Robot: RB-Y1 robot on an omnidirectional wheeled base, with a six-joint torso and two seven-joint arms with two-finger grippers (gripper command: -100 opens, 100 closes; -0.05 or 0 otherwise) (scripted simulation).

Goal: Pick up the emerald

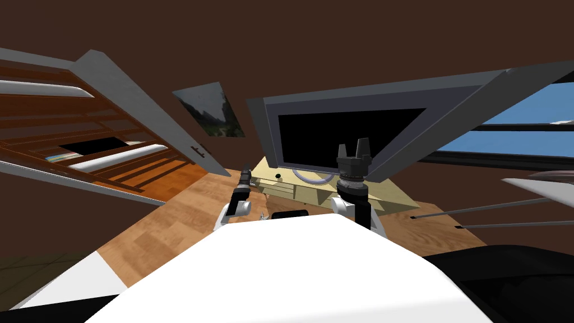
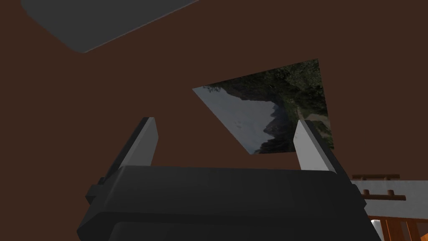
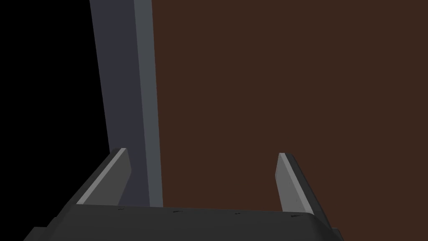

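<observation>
By the pale table (image 1: 392, 196), left gripper (image 2: 225, 125) and right gripper (image 3: 202, 154) gape.

- Wall (image 1: 336, 45) behind the screen: plain dark brown.
- Screen (image 1: 268, 129): grey frame, black face.
- Table (image 1: 392, 196) under the screen: pale yellow.
- Floor (image 1: 168, 224) in front of the screen: light wood-grain planks.
- Picture (image 1: 210, 112) left of the screen: grey sky, dark green trees.
- Window (image 1: 527, 115) right of the screen: blue.
- Right gripper (image 1: 353, 146): dark body, light grey fingers.

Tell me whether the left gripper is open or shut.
Open: the left gripper has its fingers far apart in the left wrist view, holding nothing.
</observation>
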